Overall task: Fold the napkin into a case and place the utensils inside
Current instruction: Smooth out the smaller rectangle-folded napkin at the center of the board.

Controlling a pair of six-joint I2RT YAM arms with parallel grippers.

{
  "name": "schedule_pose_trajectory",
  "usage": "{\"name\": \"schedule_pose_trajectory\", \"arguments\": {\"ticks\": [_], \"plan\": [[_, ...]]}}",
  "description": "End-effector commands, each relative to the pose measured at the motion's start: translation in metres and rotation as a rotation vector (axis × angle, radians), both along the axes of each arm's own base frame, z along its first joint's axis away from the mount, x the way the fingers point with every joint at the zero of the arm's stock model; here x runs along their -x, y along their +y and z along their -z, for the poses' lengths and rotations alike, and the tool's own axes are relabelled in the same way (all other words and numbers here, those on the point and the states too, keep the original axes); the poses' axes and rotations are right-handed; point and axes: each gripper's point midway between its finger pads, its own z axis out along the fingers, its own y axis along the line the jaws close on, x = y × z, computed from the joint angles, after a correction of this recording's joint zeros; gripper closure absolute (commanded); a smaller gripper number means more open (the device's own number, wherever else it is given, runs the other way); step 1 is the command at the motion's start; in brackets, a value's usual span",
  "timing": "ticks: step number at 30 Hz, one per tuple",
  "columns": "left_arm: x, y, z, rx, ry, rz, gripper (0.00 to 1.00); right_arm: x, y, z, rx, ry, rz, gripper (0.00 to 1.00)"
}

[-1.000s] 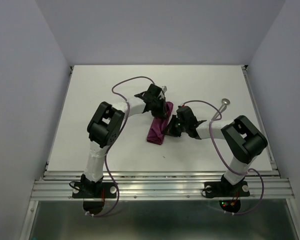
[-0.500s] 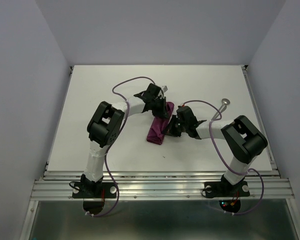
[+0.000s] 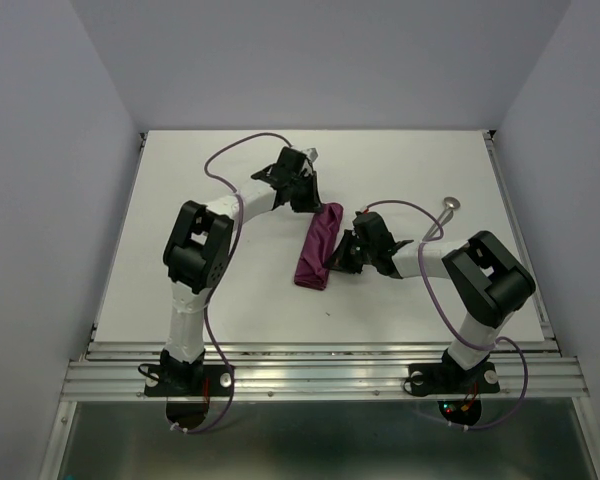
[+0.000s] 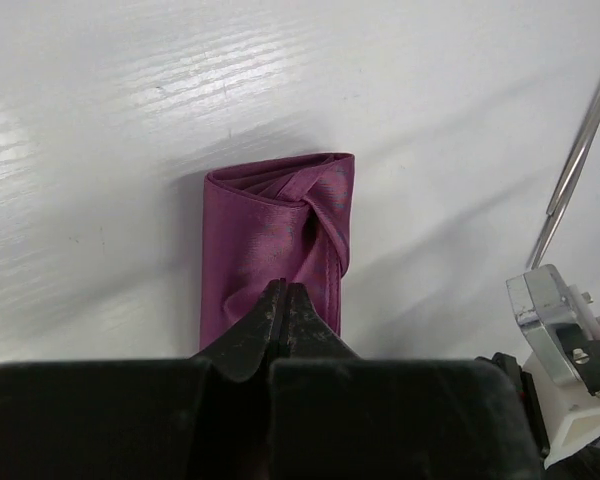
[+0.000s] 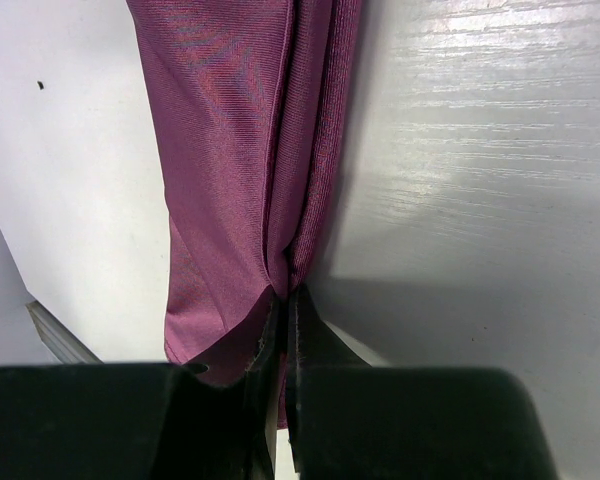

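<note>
The plum-purple napkin (image 3: pixel 318 247) lies folded into a narrow strip on the white table, running from far right to near left. In the left wrist view its far end (image 4: pixel 280 225) shows layered folds. My right gripper (image 3: pixel 338 258) is shut on the napkin's right edge, where the cloth (image 5: pixel 240 130) bunches between the jaws (image 5: pixel 288 292). My left gripper (image 3: pixel 306 201) hangs shut over the far end, its fingertips (image 4: pixel 283 290) together with nothing between them. A silver spoon (image 3: pixel 450 205) lies at the right. A thin silver handle (image 4: pixel 580 150) shows in the left wrist view.
The white table (image 3: pixel 210 290) ends in raised side rails, and an aluminium rail (image 3: pixel 320 375) at the near edge holds both arm bases. Purple cables loop over both arms. A small dark speck (image 3: pixel 327 318) lies near the napkin's near end.
My left gripper has drawn back up and to the left, over the napkin's far end. The right gripper keeps its place on the cloth.
</note>
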Motion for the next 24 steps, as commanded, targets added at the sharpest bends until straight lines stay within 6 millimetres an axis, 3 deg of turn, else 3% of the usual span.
{"name": "schedule_pose_trajectory", "arguments": {"ticks": [1, 8, 19, 24], "plan": [[-0.012, -0.012, -0.016, 0.025, -0.041, 0.005, 1.00, 0.003, -0.001, -0.003, 0.023, -0.007, -0.018, 0.99], [-0.020, -0.020, -0.018, 0.048, -0.050, 0.014, 1.00, 0.003, -0.001, -0.003, 0.024, -0.005, -0.016, 0.99], [-0.027, -0.026, 0.028, 0.013, 0.016, 0.020, 1.00, 0.003, -0.002, -0.005, 0.025, -0.009, -0.013, 0.99], [-0.026, -0.027, 0.029, 0.016, 0.020, 0.027, 1.00, 0.003, -0.002, -0.004, 0.025, -0.008, -0.013, 0.99]]}}
